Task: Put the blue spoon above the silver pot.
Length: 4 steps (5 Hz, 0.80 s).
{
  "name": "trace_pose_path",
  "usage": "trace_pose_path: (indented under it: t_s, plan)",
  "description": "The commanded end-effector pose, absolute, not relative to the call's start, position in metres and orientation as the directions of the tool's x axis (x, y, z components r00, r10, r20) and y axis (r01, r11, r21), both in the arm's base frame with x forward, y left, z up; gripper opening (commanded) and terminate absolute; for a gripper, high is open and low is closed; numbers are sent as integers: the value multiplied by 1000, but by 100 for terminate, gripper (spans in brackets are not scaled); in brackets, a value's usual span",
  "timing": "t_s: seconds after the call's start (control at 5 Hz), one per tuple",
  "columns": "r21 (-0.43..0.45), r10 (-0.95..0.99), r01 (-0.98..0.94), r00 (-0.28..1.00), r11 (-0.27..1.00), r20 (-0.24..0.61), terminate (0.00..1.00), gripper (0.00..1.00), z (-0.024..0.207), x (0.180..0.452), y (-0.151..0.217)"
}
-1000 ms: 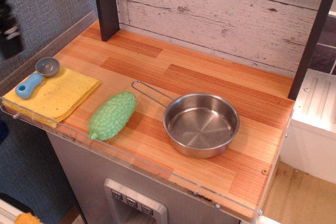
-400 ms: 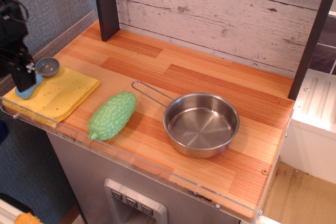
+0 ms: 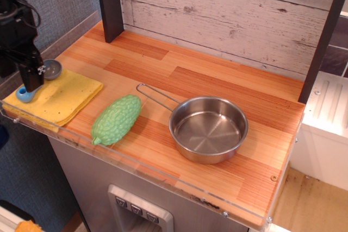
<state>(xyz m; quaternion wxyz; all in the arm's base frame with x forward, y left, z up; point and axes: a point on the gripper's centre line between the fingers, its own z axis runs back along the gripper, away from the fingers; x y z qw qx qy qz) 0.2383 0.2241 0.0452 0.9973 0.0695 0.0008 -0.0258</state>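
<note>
step: gripper (image 3: 30,82) is hovering at far left of frame over blue spoon (image 3: 25,94) on yellow cloth (image 3: 62,97); finger spread cannot be told | advice: straddle the thick handle, close squarely, lift clear of cloth | goal: silver pot (image 3: 208,129) is sitting right of centre | writing: none readable

Only the end of the arm shows, at about ten o'clock in the frame. It is matt black throughout, a boxy body cut off by the left and top edges. A thin black cable loops out from its right side. Below, the hand (image 3: 31,82) narrows to a slim black rectangular finger (image 3: 31,74). A small silvery fitting with pale dots, perhaps screws, sits on its right face. Finer markings are too small to make out.
</note>
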Motion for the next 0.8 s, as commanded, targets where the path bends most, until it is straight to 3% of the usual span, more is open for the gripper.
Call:
trace_pose_path:
  t_s: [0.0,0.6]
  plan:
    - [191,-71,69,997,979,2,0,100,51,239,219]
    - [181,-97,100,995,978,-22,0,100,38,241,203]
